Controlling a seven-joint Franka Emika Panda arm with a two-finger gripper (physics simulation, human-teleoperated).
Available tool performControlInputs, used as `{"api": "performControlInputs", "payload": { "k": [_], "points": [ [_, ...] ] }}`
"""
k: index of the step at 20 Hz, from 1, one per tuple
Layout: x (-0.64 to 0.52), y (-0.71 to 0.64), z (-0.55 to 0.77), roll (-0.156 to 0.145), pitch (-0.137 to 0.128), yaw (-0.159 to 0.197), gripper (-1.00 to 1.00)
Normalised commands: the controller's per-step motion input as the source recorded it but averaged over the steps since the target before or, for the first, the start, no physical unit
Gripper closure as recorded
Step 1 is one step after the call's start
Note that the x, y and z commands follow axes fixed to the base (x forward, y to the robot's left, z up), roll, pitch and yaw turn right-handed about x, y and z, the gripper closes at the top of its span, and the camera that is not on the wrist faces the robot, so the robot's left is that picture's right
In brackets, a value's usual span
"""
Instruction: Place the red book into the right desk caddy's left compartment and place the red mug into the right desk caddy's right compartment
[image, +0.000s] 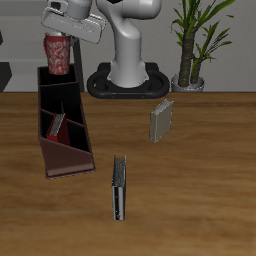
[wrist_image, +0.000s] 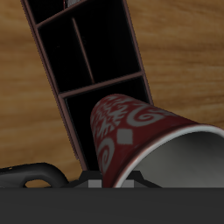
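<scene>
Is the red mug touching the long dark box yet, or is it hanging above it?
Cannot tell. In the exterior view the red mug hangs under the gripper at the right desk caddy's far end, overlapping its rim. The wrist view shows no plain gap either.

My gripper (image: 62, 38) holds the red mug (image: 57, 53) just above the right desk caddy's (image: 62, 125) back end; the red book (image: 57, 126) leans inside, farther forward.

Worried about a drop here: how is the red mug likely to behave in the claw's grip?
The red mug looks rigid, so it probably won't deform. Its glossy, tapering wall could slip in the claw. Held above the right desk caddy, it may tip on release.
</scene>
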Motion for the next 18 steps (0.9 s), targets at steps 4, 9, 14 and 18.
{"api": "performControlInputs", "payload": {
  "k": [4,9,14,18],
  "points": [
    [-0.02,0.00,-0.23,0.017,0.041,-0.021,1.00],
    [0.05,0.02,-0.15,0.003,0.049,-0.017,1.00],
    [0.10,0.02,-0.19,0.015,0.039,-0.004,1.00],
    [0.10,0.01,-0.15,0.015,0.036,-0.029,1.00]
  ]
}}
